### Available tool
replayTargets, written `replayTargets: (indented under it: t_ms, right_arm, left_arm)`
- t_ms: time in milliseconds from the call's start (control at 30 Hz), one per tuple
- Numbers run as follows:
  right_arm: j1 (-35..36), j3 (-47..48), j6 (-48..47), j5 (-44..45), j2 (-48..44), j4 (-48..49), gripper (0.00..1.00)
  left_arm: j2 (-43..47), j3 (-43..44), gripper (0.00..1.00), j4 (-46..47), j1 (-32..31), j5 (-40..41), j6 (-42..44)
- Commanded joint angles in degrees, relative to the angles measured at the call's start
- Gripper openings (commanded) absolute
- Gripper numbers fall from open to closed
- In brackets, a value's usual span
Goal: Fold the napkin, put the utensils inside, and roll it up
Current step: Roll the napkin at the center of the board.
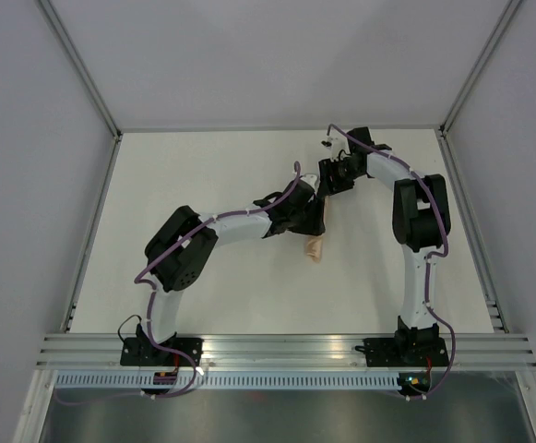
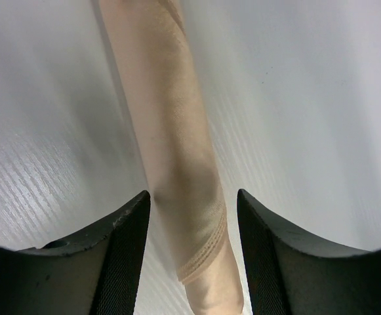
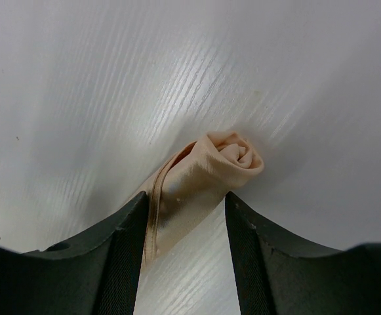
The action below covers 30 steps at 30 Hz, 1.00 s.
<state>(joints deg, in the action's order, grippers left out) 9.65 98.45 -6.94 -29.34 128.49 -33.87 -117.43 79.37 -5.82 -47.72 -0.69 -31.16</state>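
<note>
- Napkin [image 2: 177, 118] is found already rolled into a tight tube, laid flat on the table [image 3: 79, 72] approx. mid-workspace, betw. the two arms. In the top view only a strip of the middle and the near end are seen, the latter poking out below the L wrist.
- L gripper [image 2: 192, 197] is set astride the near end. Its fingers [image 2: 121, 262] are parted and a sliver of table is seen beside one pad, so no clamp is read. It's prob. placed there to stop the tube unrolling.
- R gripper [image 3: 185, 197] is held over the far end. Cloth doesn't fill the gap pad to pad, so it's judged not closed on the roll, likely to pin it.
- Cloth is seen as light orange-tan and matte, w/ a stitched hem wound diagonally along the tube. A spiral of layers is shown at the far end.
- Utensils aren't seen; whether they're inside can't be told.
</note>
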Motion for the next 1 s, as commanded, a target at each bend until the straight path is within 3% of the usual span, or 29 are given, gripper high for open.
replayTargets:
  t_ms: [0,500,967]
  right_arm:
    - [0.6,3.2,-0.7,3.8,2.5,-0.6,0.56]
    - [2.0,9.4,-2.4,4.6,5.5,-1.1,0.57]
    - [2.0,10.1,-1.1,2.3,1.9,-1.2,0.62]
  left_arm:
    - [3.5,1.0,0.61,1.3,0.9,-3.0,0.5]
    - [4.7,1.0,0.62,3.3,2.5,-5.5,-0.4]
    - [5.2,1.1,0.63,3.7,3.6,-7.0,-0.6]
